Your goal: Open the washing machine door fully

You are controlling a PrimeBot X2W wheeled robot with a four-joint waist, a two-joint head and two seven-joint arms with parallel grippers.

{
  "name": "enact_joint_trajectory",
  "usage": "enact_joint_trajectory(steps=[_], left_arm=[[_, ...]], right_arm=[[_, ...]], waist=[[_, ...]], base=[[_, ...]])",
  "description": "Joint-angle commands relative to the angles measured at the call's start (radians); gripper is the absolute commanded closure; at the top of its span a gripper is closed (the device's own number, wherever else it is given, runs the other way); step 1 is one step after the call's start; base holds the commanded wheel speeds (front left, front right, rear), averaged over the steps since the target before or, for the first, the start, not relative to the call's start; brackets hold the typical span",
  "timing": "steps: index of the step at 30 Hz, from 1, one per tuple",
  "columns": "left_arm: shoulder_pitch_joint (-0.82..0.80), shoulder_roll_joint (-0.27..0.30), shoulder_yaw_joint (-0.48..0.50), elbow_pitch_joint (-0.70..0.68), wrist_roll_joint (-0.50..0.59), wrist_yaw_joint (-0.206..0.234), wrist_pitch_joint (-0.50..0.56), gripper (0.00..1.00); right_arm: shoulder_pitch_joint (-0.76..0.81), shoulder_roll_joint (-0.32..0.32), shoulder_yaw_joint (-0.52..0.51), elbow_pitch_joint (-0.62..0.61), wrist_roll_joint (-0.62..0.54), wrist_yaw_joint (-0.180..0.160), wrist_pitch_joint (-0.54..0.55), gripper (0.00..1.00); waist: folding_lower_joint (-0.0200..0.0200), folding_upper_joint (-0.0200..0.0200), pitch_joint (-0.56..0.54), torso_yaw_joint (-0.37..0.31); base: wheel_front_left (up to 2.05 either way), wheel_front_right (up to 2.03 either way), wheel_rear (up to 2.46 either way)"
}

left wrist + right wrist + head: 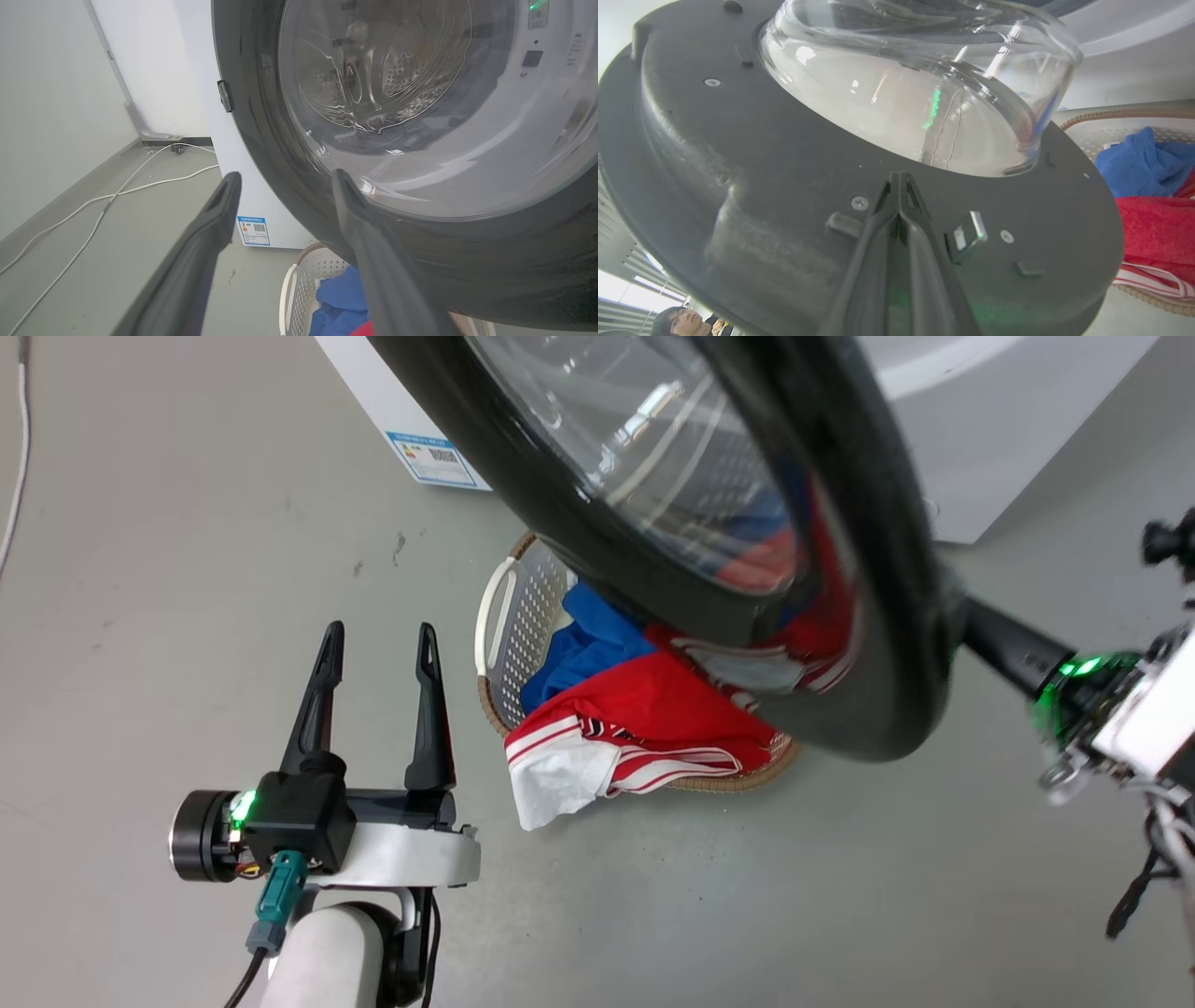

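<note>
The washing machine door point(868, 616), with its wide black rim and bulging glass, stands swung out from the white washing machine point(1018, 429) and hangs over a laundry basket. My right gripper point(900, 179) is shut, its tips resting on the door's dark inner face just below the glass bowl point(915, 93), beside the latch point(969, 233). In the head view its dark fingers point(1004, 642) run in behind the rim from the right. My left gripper point(378, 644) is open and holds nothing, low on the left, apart from the door. Its wrist view looks at the door's outer face point(261, 140), with the steel drum seen through the glass.
A white perforated basket point(537, 607) with blue and red-and-white clothes point(644, 719) sits on the grey floor under the door. A blue label point(253, 230) is low on the machine. White cables point(117, 191) trail along the floor by the wall. A person point(677, 319) is behind me.
</note>
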State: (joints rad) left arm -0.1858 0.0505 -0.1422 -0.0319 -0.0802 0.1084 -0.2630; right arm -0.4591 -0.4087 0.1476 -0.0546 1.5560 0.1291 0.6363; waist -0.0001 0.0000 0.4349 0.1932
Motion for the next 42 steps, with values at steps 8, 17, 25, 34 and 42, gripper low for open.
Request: enact_joint_trajectory(steps=[8,17,25,34,42], left_arm=[[0.040,0.000,0.009,0.013,0.017,-0.014,-0.003,0.00],[0.060,0.000,0.005,0.019,0.023,-0.022,-0.003,0.00],[0.076,0.000,0.005,0.026,0.023,-0.028,-0.003,0.00],[0.094,0.000,0.008,0.034,0.029,-0.031,-0.003,0.00],[0.135,0.000,0.024,0.037,0.043,-0.037,-0.003,0.00]], right_arm=[[0.132,0.075,0.064,-0.061,0.016,0.003,-0.014,1.00],[0.205,0.114,0.136,-0.072,0.003,0.003,-0.002,1.00],[0.252,0.163,0.212,-0.051,-0.003,0.003,0.000,1.00],[0.274,0.203,0.273,0.010,-0.021,0.003,-0.018,1.00],[0.325,0.193,0.190,0.004,-0.048,0.003,-0.194,0.75]], waist=[[0.0001,0.0000,-0.074,-0.004],[0.0001,0.0000,-0.122,0.010],[0.0001,0.0000,-0.156,0.024],[0.0001,0.0000,-0.190,0.027],[0.0001,0.0000,-0.262,0.009]], base=[[0.00,0.00,0.00],[0.00,0.00,0.00],[0.00,0.00,0.00],[0.00,0.00,0.00],[0.00,0.00,0.00]])
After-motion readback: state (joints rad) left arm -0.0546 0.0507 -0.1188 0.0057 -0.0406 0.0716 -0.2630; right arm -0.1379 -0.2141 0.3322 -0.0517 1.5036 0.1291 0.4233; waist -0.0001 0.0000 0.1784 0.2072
